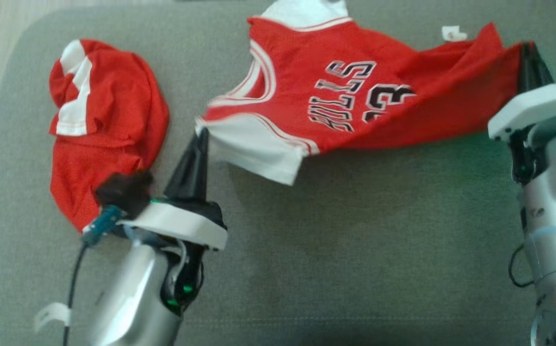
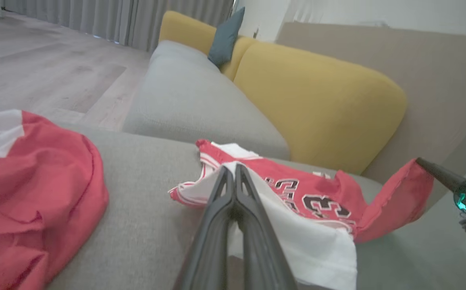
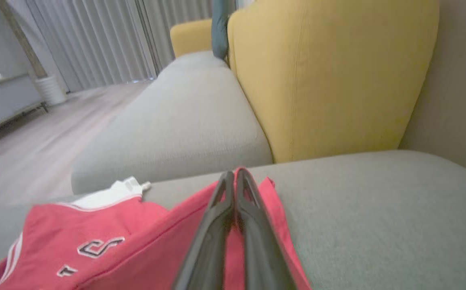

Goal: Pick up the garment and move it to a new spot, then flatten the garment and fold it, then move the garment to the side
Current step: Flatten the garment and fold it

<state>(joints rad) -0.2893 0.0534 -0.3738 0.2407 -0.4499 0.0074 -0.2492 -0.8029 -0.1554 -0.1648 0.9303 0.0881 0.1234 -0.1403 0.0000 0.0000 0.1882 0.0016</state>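
The garment is a red jersey with white trim and black lettering, stretched and lifted across the grey cushion. My left gripper is shut on its white-trimmed shoulder corner, fingers pressed together on the cloth. My right gripper is shut on the red hem corner at the far right, seen close in the right wrist view. In the left wrist view the garment sags between both grips, with the right gripper holding the raised hem. The garment lies low left in the right wrist view.
A second red and white garment lies crumpled at the cushion's left end, beside my left arm. A yellow backrest and a blue pillow stand behind. Wooden floor lies beyond the cushion's left edge.
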